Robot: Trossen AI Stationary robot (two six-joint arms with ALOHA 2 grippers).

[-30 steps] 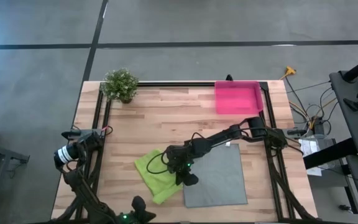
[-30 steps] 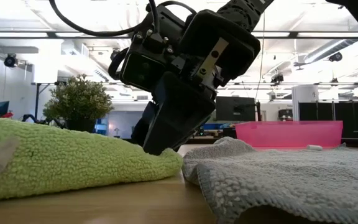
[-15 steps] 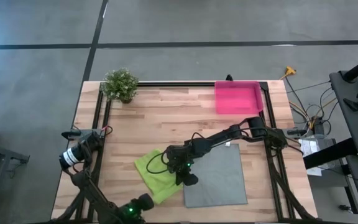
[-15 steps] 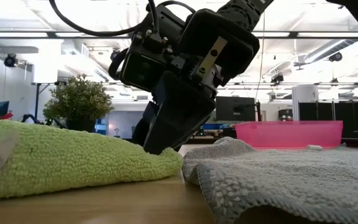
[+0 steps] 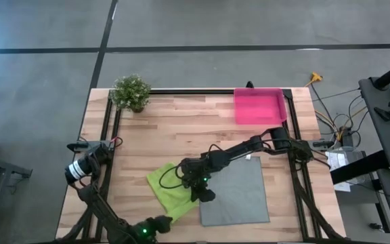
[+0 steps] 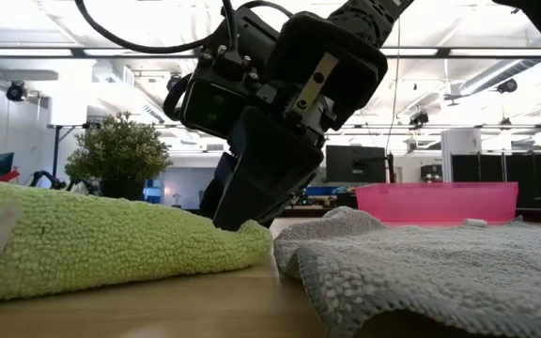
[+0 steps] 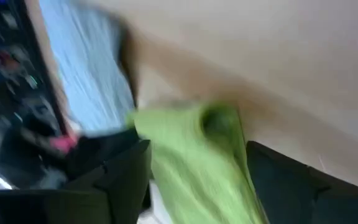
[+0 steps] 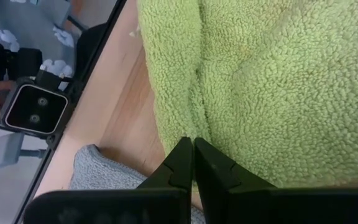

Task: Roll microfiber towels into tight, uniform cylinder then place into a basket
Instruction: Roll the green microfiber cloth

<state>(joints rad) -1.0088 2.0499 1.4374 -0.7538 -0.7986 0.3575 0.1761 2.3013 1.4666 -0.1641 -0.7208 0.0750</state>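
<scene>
The lime green towel (image 5: 166, 190) lies bunched in a thick fold on the table, left of the flat grey towel (image 5: 239, 193). My right gripper (image 5: 204, 195) is shut, with its tips on the green towel's edge next to the grey one. My left gripper (image 5: 160, 222) is by the green towel's near corner. In its blurred wrist view its fingers stand wide open (image 7: 197, 148) with green cloth (image 7: 188, 171) between them. The pink basket (image 5: 258, 106) stands at the far right. My right gripper sets its shut fingertips (image 8: 185, 155) on the green towel's edge (image 8: 197, 127), where a crease runs up to them. It comes slanting down from the table's right. The towel stays on the table; whether cloth is caught between the tips I cannot tell. My left gripper has green cloth between its open fingers, but whether they touch it I cannot tell.
A small potted plant (image 5: 131, 92) stands at the far left corner. Black rails (image 5: 110, 135) run along the table's left, right and far sides. Bare wood lies between the towels and the basket.
My left arm has swung a little toward the table's far side, bringing its gripper closer to the green towel's near corner. My right gripper and both towels have stayed in place.
</scene>
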